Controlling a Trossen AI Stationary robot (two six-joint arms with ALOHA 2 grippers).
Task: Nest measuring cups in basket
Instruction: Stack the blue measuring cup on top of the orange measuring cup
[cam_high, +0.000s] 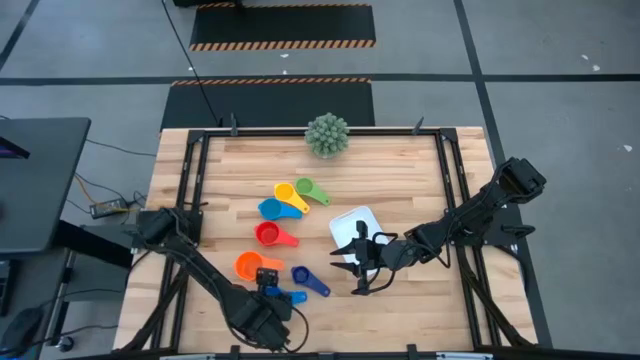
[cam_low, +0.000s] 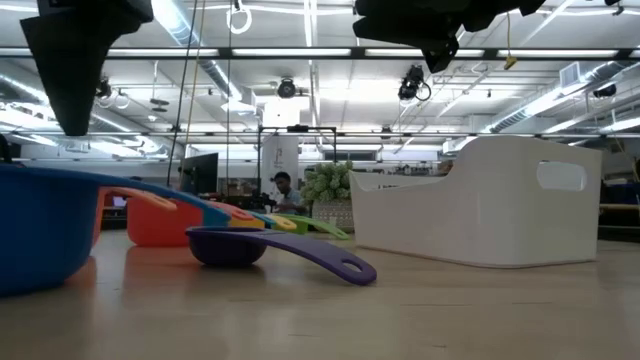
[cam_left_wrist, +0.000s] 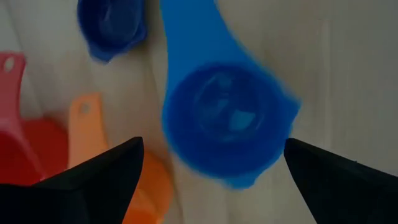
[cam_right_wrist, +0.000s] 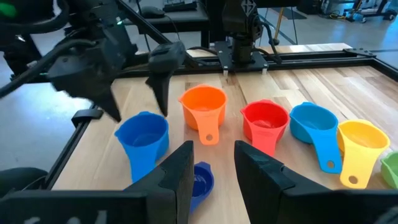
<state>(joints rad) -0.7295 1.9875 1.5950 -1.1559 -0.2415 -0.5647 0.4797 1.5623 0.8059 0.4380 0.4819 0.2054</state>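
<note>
Several measuring cups lie loose on the wooden table: green (cam_high: 312, 190), yellow (cam_high: 288, 192), light blue (cam_high: 273, 208), red (cam_high: 268, 235), orange (cam_high: 248, 265), dark blue (cam_high: 311, 281) and a mid-blue one (cam_high: 288, 296). My left gripper (cam_left_wrist: 214, 174) is open above the mid-blue cup (cam_left_wrist: 227, 124), one finger on each side of its bowl, touching nothing. My right gripper (cam_right_wrist: 214, 165) is open and empty. It hovers over the white basket (cam_high: 360, 225), at its left edge. The basket stands flat on the table.
A green spiky ball plant (cam_high: 327, 134) stands at the table's far edge. Black frame rails (cam_high: 195, 190) run along the left and right sides. Bare wood lies near the table's near edge and to the right of the basket (cam_low: 480, 205).
</note>
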